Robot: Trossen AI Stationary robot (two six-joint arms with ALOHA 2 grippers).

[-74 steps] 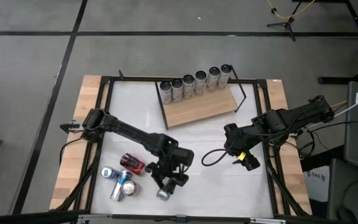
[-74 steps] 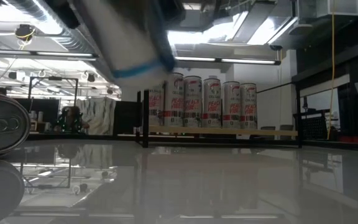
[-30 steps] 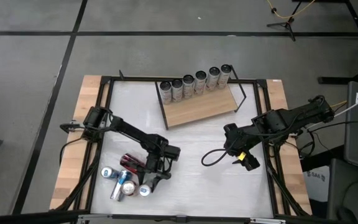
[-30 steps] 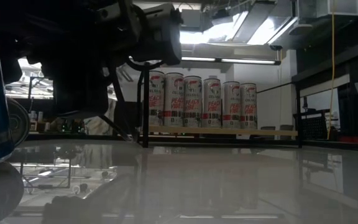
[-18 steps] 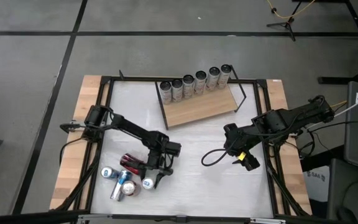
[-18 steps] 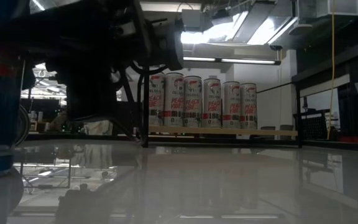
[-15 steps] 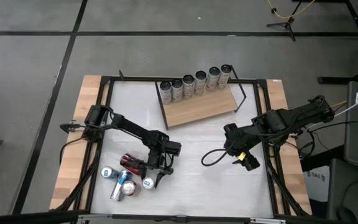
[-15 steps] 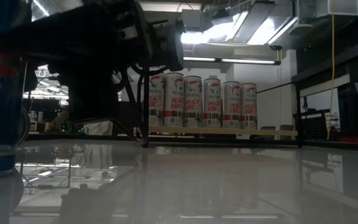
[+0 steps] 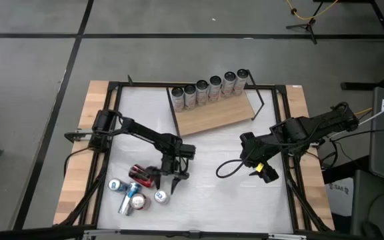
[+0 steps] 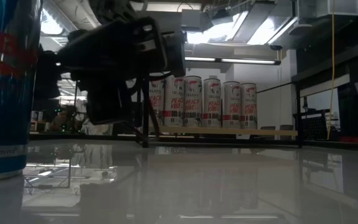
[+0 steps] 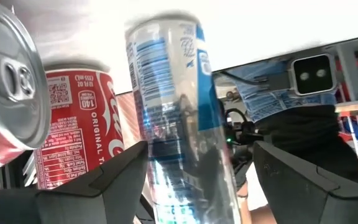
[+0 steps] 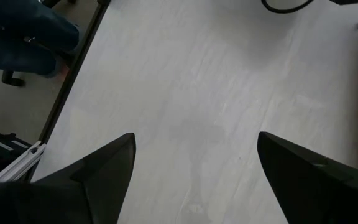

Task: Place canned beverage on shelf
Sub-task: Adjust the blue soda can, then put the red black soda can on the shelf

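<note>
Blue can (image 9: 161,197) is standing upright on the counter (image 9: 219,193), just below the left gripper (image 9: 169,180), whose fingers are spread wide around nothing; the shelf (image 9: 215,115) is waiting well beyond.

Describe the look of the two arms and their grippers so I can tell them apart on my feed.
Both arms are dark, jointed and slim. The left gripper ends in two black wedge-shaped fingers, and a thin cable trails from the arm's base. The right gripper has the same black tapered fingers; it stands out by a small yellow marking near its wrist and a looping black cable sticking out from it above the table.
</note>
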